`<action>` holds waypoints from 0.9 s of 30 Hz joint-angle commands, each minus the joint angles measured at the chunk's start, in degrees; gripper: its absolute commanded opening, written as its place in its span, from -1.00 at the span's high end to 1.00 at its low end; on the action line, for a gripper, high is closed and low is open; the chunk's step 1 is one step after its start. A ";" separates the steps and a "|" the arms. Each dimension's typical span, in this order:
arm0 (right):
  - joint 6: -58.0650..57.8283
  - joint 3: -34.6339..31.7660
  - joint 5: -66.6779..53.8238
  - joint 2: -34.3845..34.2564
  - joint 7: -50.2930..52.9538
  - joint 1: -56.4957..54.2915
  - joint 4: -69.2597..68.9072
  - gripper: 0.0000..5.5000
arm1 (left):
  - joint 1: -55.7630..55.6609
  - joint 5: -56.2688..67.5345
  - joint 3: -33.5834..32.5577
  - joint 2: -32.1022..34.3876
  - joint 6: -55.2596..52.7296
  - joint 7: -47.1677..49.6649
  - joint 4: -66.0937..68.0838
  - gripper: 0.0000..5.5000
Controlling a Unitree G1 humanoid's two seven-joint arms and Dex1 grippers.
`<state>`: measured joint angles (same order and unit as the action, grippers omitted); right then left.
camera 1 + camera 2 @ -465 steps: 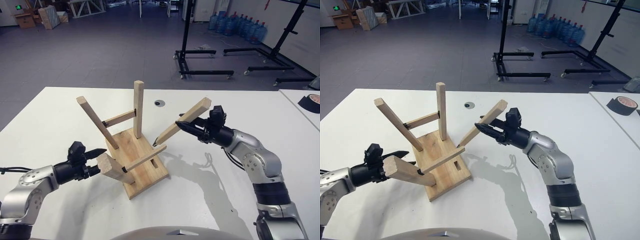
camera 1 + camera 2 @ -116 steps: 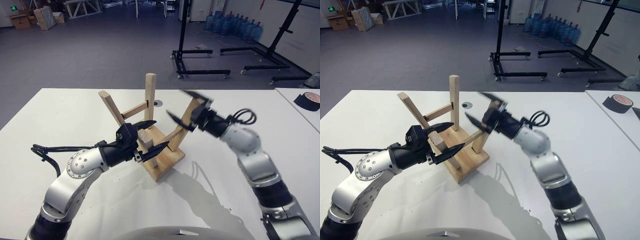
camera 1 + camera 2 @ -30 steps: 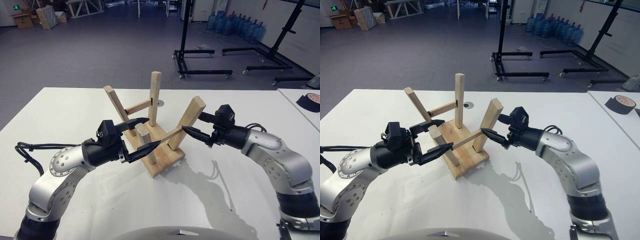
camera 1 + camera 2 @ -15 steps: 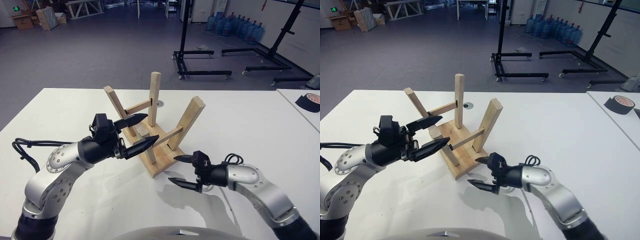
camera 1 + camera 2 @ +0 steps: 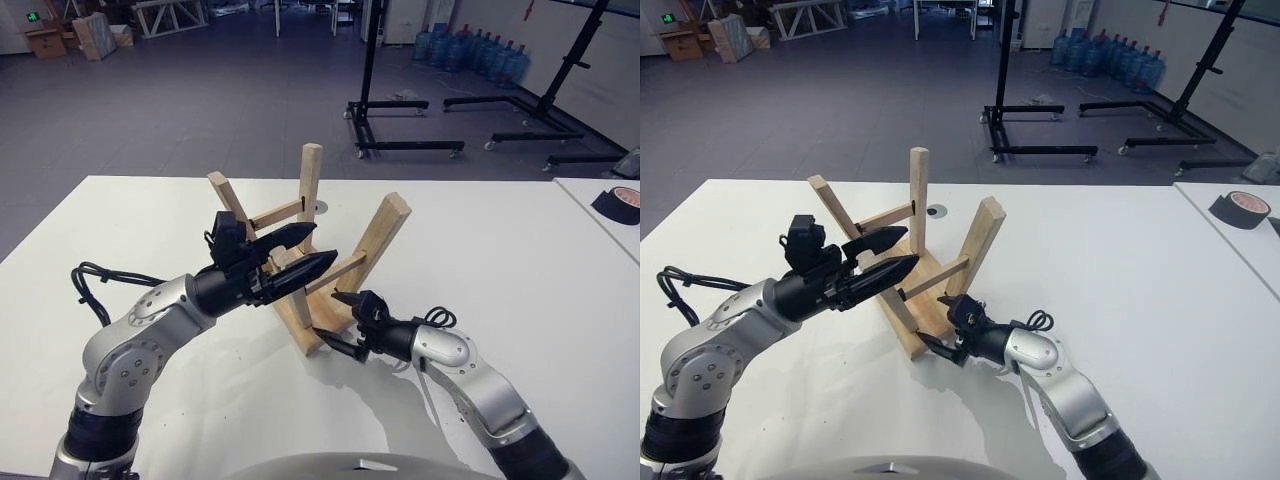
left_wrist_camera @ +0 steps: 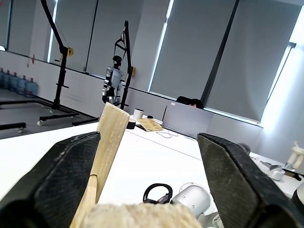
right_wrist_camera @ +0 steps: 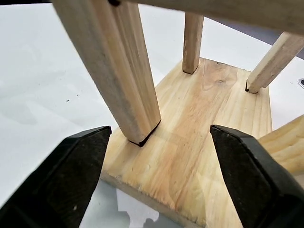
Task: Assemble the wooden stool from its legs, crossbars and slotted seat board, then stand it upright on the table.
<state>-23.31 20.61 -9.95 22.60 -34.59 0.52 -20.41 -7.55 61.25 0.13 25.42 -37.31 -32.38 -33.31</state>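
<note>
The wooden stool (image 5: 385,235) lies upside down on the white table, seat board (image 7: 199,142) flat and all legs pointing up, joined by crossbars. My left gripper (image 5: 322,243) is open above the board, its fingers either side of the top of the short near-left leg (image 6: 137,216). My right gripper (image 5: 327,315) is open low at the board's near corner, one finger on each side of it, close to the foot of a leg (image 7: 118,61). Neither gripper holds anything.
A round cable hole (image 5: 318,207) sits in the table behind the stool. A roll of black tape (image 5: 617,203) lies on the neighbouring table at the far right. My left arm's black cable (image 5: 95,285) loops over the table on the left. Black racks stand on the floor beyond.
My right gripper left the right leg and crossbar, dropped to the table in front and moved in to the board's near corner. My left gripper shifted forward over the near-left leg. The stool shifted and turned.
</note>
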 commanded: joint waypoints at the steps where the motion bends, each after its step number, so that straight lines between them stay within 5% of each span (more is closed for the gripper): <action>1: -1.52 -0.30 -0.50 -3.17 1.97 -1.26 2.03 -0.40 | -2.01 1.07 1.46 -0.95 -1.94 0.88 0.49 -0.35; 11: -3.45 0.21 -1.60 -1.71 -1.44 -0.59 -0.63 -0.40 | -5.80 1.86 3.16 -3.53 -3.77 1.32 2.85 -0.35; 22: 1.32 -2.59 0.89 -9.77 9.28 0.20 1.30 -0.40 | -8.26 0.50 5.64 -9.42 -2.91 1.16 4.76 -0.35; 27: 3.94 -8.26 0.90 -6.57 9.48 2.09 3.28 -0.40 | -7.25 1.09 2.74 -8.36 -2.12 0.70 4.01 -0.35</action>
<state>-20.16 15.64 -9.49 13.61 -25.35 1.74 -18.37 -14.97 62.36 4.48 16.12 -40.01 -31.43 -28.72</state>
